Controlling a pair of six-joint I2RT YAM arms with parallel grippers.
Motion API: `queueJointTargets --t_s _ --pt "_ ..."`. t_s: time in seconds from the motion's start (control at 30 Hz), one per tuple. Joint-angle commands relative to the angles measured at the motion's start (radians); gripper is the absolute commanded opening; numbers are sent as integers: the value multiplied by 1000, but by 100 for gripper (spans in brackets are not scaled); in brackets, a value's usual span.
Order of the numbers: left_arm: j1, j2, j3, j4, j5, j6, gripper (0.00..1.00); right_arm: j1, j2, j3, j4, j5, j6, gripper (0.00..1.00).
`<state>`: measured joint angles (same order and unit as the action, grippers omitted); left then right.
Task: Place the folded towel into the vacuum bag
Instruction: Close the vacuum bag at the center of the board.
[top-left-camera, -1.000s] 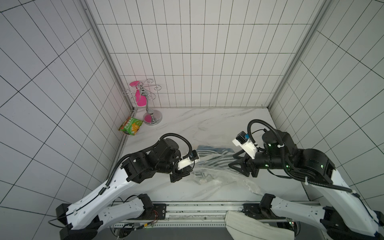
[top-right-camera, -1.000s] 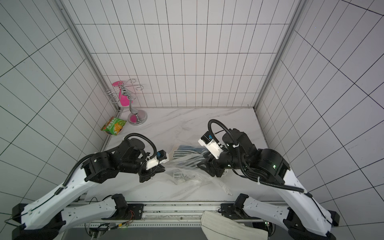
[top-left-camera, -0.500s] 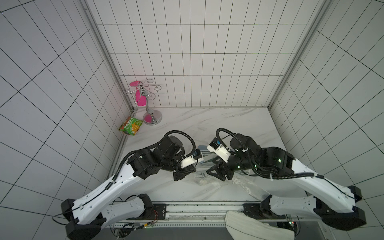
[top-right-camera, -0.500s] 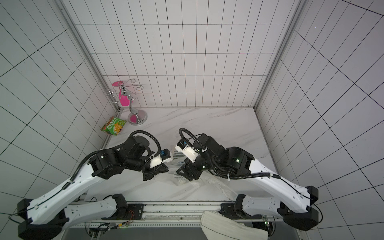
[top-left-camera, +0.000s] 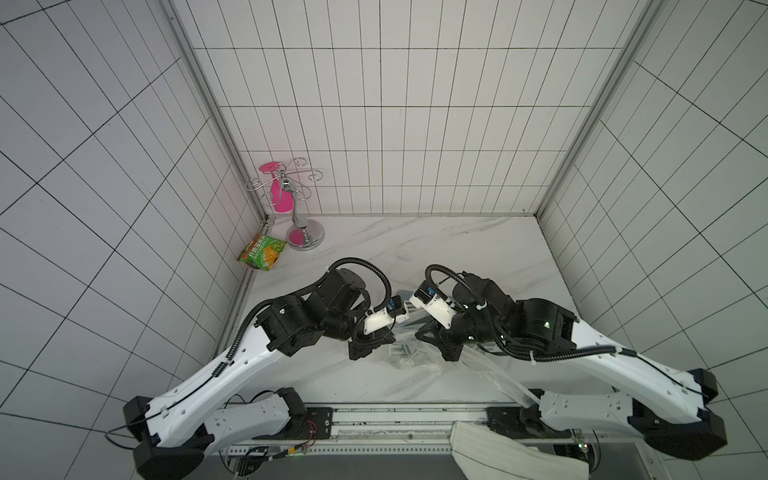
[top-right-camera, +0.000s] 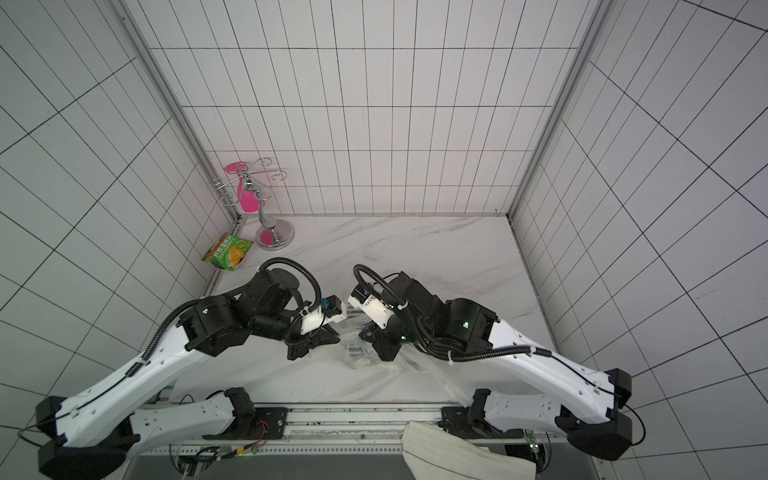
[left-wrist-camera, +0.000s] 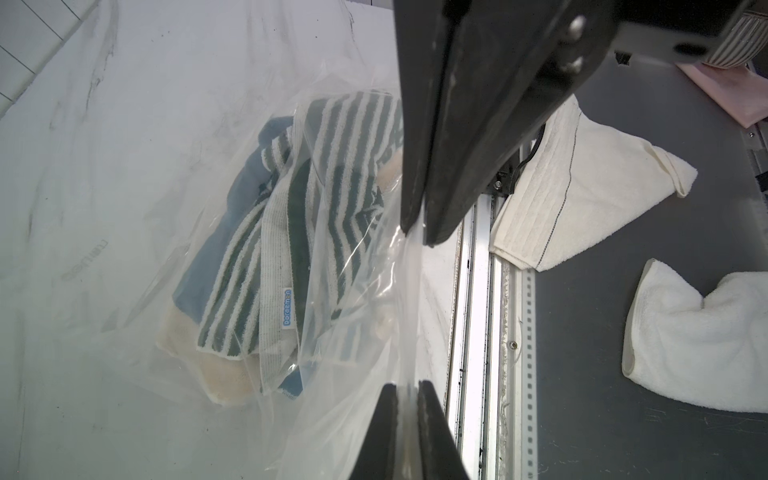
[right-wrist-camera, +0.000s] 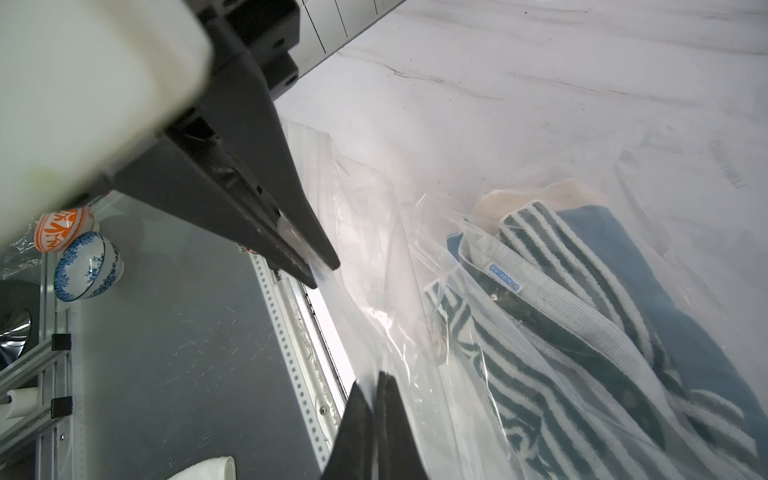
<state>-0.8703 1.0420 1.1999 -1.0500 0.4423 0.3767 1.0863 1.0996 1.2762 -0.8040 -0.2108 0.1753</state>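
On the marble tabletop (top-left-camera: 415, 245), the vacuum bag (left-wrist-camera: 365, 299) is being pinched by the closed left gripper (left-wrist-camera: 402, 390) and right gripper (right-wrist-camera: 376, 384), the striped towel (left-wrist-camera: 245, 249) seemingly being enclosed.

The vacuum bag (top-right-camera: 353, 353) lies toward the bench's (top-right-camera: 415, 249) six o'clock. A snack packet (top-right-camera: 227, 257) sits at ten o'clock beside a chrome stand (top-right-camera: 274, 240).

folded towel (right-wrist-camera: 582, 332): cut off by the right wrist view's edge
vacuum bag (top-left-camera: 415, 357): largely hidden under left arm (top-left-camera: 299, 324) and right arm (top-left-camera: 519, 328) in both top views
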Motion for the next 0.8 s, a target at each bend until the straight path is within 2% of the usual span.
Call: queueJointTargets --t_s 0.0,0.2,0.47,0.77 --pt "-25 12 -16 -99 -74 21 0 -43 -117 10 41 -19 -1 0" --pt "-53 14 -53 -151 -168 11 0 -214 -221 3 -9 -131 10 0" --pt "-53 24 40 -321 -370 19 0 -260 -240 44 -73 -127 -26 0" --pt "-51 -5 13 -379 -344 -12 0 -347 -236 98 -99 -146 -48 0"
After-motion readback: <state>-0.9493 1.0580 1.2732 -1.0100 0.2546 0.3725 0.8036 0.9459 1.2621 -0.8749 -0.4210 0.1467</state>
